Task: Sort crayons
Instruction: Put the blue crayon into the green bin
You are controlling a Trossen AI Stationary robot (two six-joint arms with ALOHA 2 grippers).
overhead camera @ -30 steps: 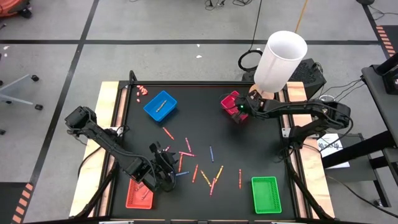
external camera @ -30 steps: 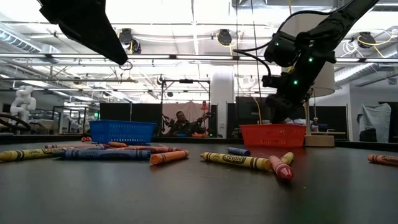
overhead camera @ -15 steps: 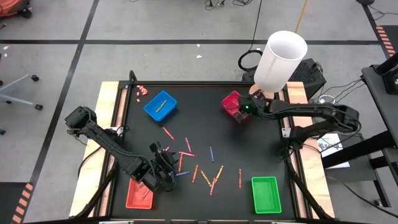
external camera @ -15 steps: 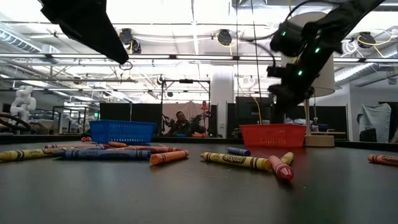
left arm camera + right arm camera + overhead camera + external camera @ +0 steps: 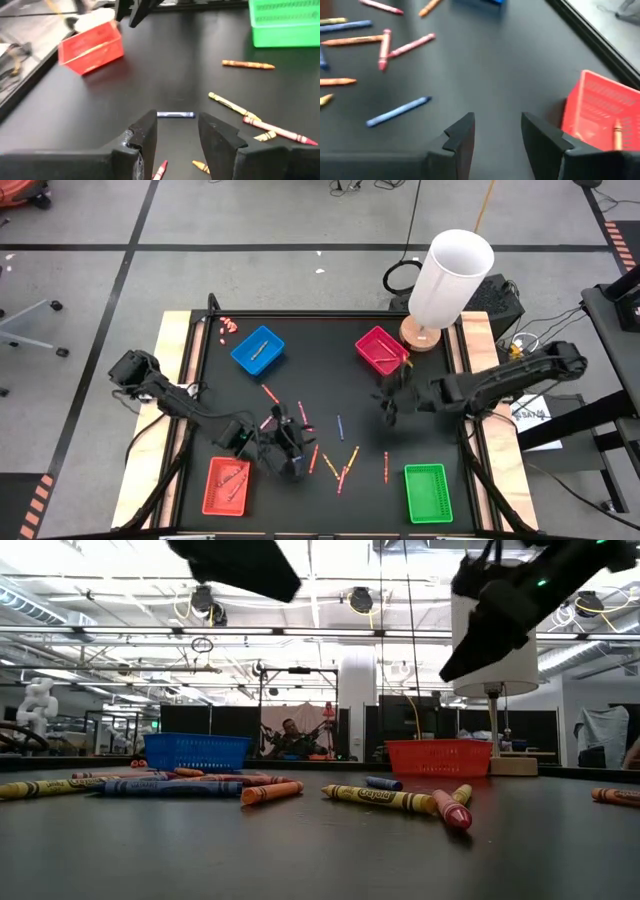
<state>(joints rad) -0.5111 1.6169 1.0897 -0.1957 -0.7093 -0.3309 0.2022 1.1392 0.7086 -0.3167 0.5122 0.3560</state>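
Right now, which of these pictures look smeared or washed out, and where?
Left wrist view: the red tray is smeared by motion. Low view: bright ceiling lights wash out the top, and both arms show as dark silhouettes. Right wrist view: far crayons look soft. High view: evenly lit.

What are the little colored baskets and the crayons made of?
The magenta tray and green tray look like thin molded plastic: bright, even color, with ribbed or mesh-like walls that show in the wrist views. The crayons look like wax sticks in paper wrappers: one yellow one carries a printed label with dark bands, and its bare tip looks dull, not glossy.
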